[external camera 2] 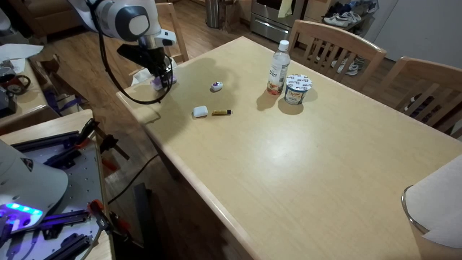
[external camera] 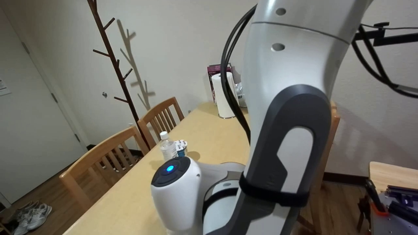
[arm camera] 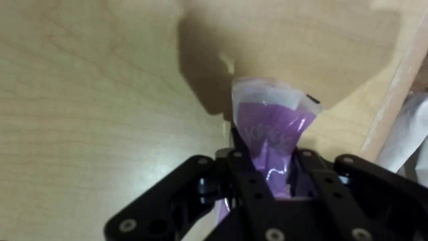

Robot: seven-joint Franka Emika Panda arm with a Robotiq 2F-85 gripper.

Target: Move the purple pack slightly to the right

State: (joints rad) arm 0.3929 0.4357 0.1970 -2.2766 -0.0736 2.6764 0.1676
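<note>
The purple pack (arm camera: 271,130) is a soft, glossy lilac packet with a clear end. In the wrist view it stands between the two black fingers of my gripper (arm camera: 270,157), pinched narrow where they press on it. Its lower part is hidden by the gripper, with a sliver showing at the lower left. In an exterior view the pack (external camera 2: 157,83) shows lilac on both sides of my gripper (external camera 2: 165,77), at the table's far-left corner. I cannot tell whether it touches the table. In an exterior view both gripper and pack are out of frame.
The table edge (arm camera: 391,103) lies close on the right in the wrist view. On the table are a small white-and-purple item (external camera 2: 216,86), a white case (external camera 2: 200,111), a yellow tube (external camera 2: 221,112), a bottle (external camera 2: 278,68), a cup (external camera 2: 296,90) and a paper roll (external camera 2: 440,206).
</note>
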